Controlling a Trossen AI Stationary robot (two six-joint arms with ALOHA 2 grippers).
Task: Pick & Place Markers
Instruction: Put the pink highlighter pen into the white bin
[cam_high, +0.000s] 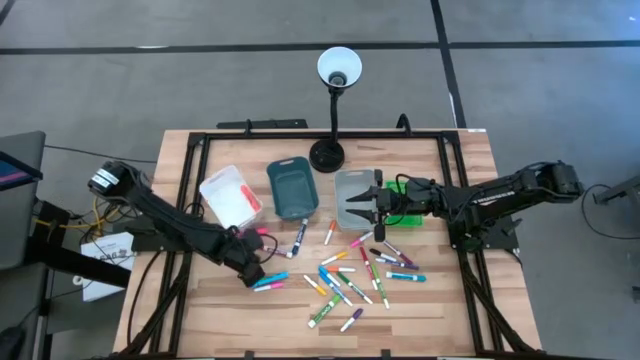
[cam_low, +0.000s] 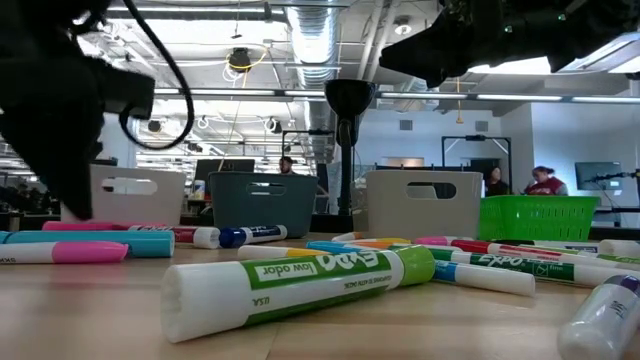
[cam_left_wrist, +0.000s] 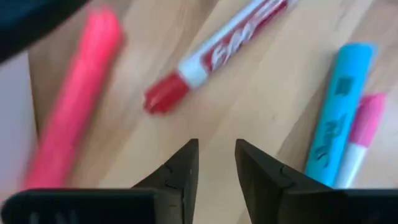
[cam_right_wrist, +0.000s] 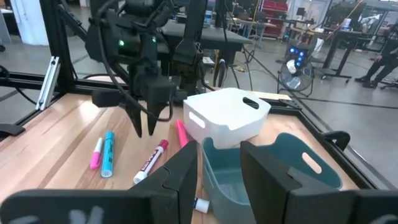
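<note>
Many markers (cam_high: 355, 275) lie flat and scattered across the middle of the wooden table. My left gripper (cam_high: 253, 266) hangs just above the table at the left, fingers pointing steeply down, open, with nothing between them (cam_left_wrist: 216, 163). Under and around it lie a red-capped marker (cam_left_wrist: 217, 53), a pink marker (cam_left_wrist: 74, 106), a cyan marker (cam_left_wrist: 341, 106) and a pink-and-white marker (cam_left_wrist: 360, 137). My right gripper (cam_high: 366, 205) waits open and level above the grey bin (cam_high: 350, 190), looking over the teal bin (cam_right_wrist: 280, 168).
Four bins stand in a row at the back: white (cam_high: 230, 197), teal (cam_high: 293, 187), grey, and green (cam_high: 408, 205). A black desk lamp (cam_high: 333, 100) stands behind them. A green-labelled marker (cam_low: 300, 285) lies near the front edge. People show in the room beyond.
</note>
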